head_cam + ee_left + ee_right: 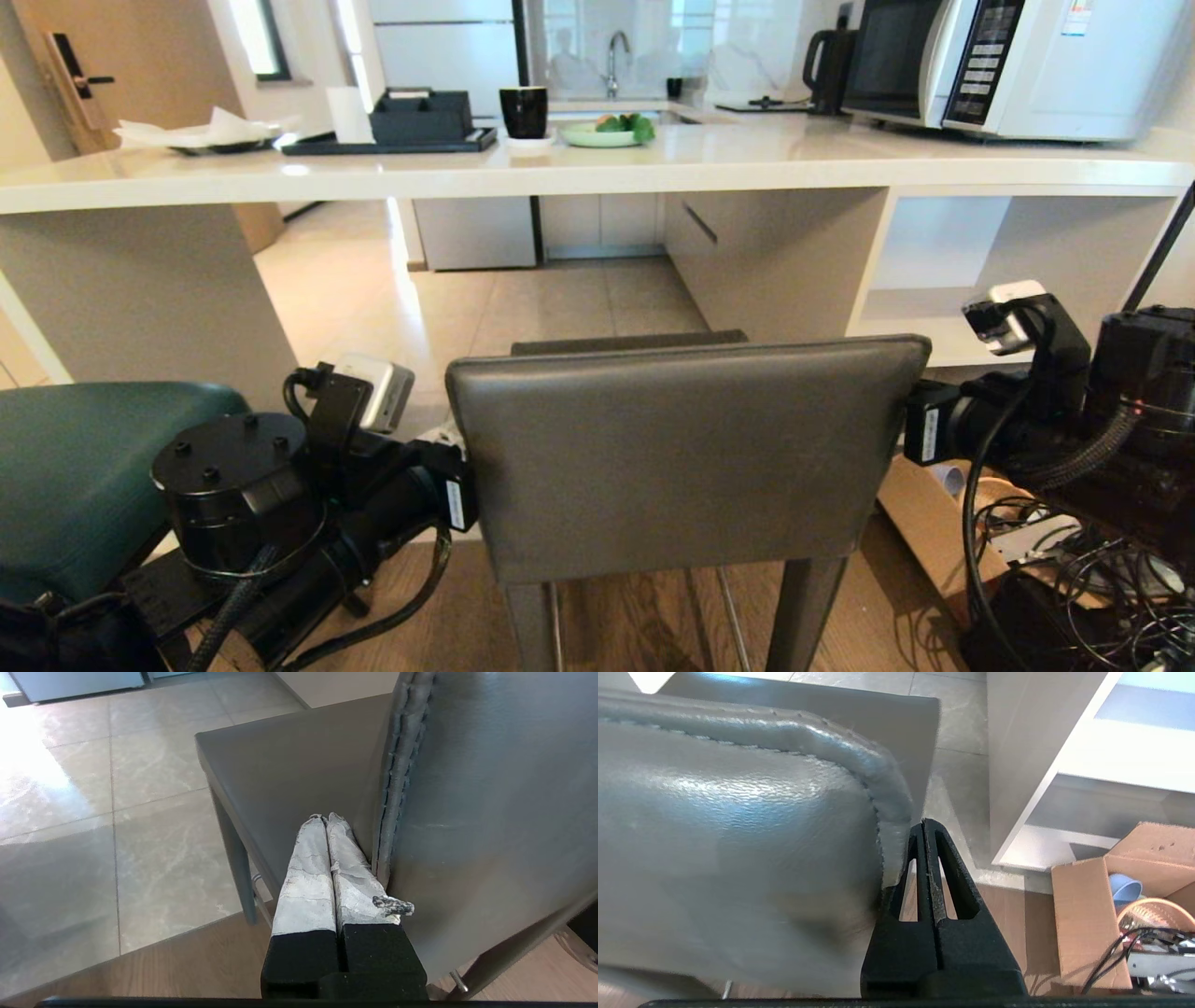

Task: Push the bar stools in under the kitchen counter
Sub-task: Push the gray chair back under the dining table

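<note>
Your head camera looks forward and down from behind the grey stool (686, 448), with the bench (597, 168) beyond it. Your left wrist camera sits close at the backrest's left edge (402, 788), facing along the seat. Your right wrist camera hugs the right edge (887, 793). All three share that backrest.

Home kitchen: microwave (1018, 61), sink tap (614, 56)

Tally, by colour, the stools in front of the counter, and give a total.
Grey stool: 1
Teal stool: 1
Total: 2
</note>
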`<state>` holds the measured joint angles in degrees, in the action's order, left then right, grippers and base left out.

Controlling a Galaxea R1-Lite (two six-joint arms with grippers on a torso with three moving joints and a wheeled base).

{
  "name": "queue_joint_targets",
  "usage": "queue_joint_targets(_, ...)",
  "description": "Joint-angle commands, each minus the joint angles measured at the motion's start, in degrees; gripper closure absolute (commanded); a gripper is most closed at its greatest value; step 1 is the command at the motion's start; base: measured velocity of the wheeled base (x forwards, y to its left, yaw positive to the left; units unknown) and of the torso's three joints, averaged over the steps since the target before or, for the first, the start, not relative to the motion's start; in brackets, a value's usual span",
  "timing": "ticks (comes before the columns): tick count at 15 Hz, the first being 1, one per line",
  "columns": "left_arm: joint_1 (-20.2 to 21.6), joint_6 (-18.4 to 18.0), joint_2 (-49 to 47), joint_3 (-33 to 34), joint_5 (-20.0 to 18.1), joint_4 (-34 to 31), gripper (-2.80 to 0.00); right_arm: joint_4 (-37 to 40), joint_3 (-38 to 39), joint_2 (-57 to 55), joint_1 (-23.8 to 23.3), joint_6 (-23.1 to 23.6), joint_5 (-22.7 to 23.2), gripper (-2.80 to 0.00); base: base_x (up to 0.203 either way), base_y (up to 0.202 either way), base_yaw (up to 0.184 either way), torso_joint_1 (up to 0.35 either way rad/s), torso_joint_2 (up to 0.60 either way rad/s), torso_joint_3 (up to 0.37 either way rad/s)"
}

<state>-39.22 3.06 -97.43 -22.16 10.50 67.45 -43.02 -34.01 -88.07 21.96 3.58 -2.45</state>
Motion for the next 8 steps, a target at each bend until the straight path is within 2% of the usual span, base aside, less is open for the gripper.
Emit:
queue_joint_targets(1, -0.36, -0.02, -2.86, -1.11, -0.62, 0.41, 0.0, -0.99, -2.89, -3.64, 1.36, 0.02, 0.7, 0.0, 0.0, 0.0, 0.0, 0.0, 0.0, 0.0)
queue_joint_targets(4, -0.3, -0.07, -5.32, -1.95, 1.24, 2.97, 0.0, -2.93, -3.35, -5.76, 3.3, 0.02, -2.14, 0.0, 0.0, 0.0, 0.0, 0.0, 0.0, 0.0)
queue_joint_targets(8, 4.45, -0.26, -7.7, -5.48, 1.28, 3.21, 0.0, -3.74, -0.86, -5.62, 3.88, 0.02, -2.91, 0.0, 0.0, 0.0, 0.0, 0.0, 0.0, 0.0)
